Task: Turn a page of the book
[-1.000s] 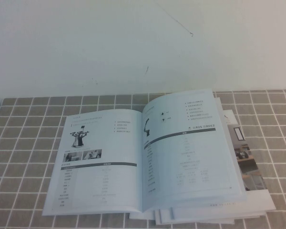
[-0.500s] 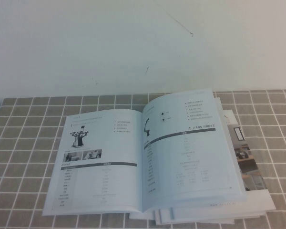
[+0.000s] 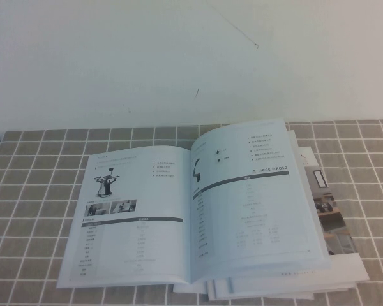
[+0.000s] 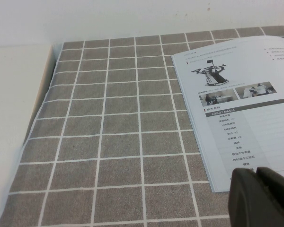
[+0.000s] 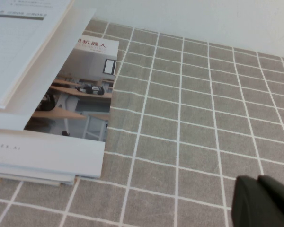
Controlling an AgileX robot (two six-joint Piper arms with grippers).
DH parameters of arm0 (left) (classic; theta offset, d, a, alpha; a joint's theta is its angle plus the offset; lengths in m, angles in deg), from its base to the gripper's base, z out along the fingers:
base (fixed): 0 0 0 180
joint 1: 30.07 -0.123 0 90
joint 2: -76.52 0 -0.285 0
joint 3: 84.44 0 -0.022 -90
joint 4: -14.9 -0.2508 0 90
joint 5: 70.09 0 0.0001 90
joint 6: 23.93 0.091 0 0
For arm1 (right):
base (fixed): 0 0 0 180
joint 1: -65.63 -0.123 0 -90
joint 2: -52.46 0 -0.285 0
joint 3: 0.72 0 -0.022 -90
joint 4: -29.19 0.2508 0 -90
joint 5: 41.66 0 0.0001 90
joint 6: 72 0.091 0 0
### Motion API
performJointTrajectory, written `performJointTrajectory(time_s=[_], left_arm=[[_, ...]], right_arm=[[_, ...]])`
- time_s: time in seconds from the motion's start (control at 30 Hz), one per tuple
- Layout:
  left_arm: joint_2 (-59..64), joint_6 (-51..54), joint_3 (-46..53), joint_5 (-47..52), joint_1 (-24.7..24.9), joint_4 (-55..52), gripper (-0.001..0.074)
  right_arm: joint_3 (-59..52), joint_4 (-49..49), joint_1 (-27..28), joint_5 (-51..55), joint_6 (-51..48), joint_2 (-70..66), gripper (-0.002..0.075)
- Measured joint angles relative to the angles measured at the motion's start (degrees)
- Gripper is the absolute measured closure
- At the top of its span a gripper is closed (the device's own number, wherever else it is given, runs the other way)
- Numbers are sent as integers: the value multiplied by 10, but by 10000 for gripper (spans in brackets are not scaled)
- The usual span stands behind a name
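The book (image 3: 134,217) lies open and flat on the grey checked cloth. Its left-hand sheet shows a standing robot figure. The page (image 3: 249,204) is the right-hand sheet, with a grey band and table text, lying flat. Neither gripper shows in the high view. In the left wrist view my left gripper (image 4: 257,171) is shut and empty, held well up on the near side of the book (image 4: 241,109). In the right wrist view my right gripper (image 5: 259,178) is shut and empty over bare cloth, well away from the page (image 5: 14,42).
Plainer white booklets with a room photo (image 3: 332,217) lie stacked under the book and stick out on its right; they also show in the right wrist view (image 5: 71,104). The checked cloth (image 3: 32,191) ends at a white wall (image 3: 179,57) behind.
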Motion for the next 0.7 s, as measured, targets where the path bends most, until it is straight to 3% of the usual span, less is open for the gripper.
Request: performJointTrajectory(time_s=[0.7], left_arm=[[0, 0, 2, -34, 0, 0, 738]], right_arm=[[-1, 0, 0, -16, 0, 0, 729]])
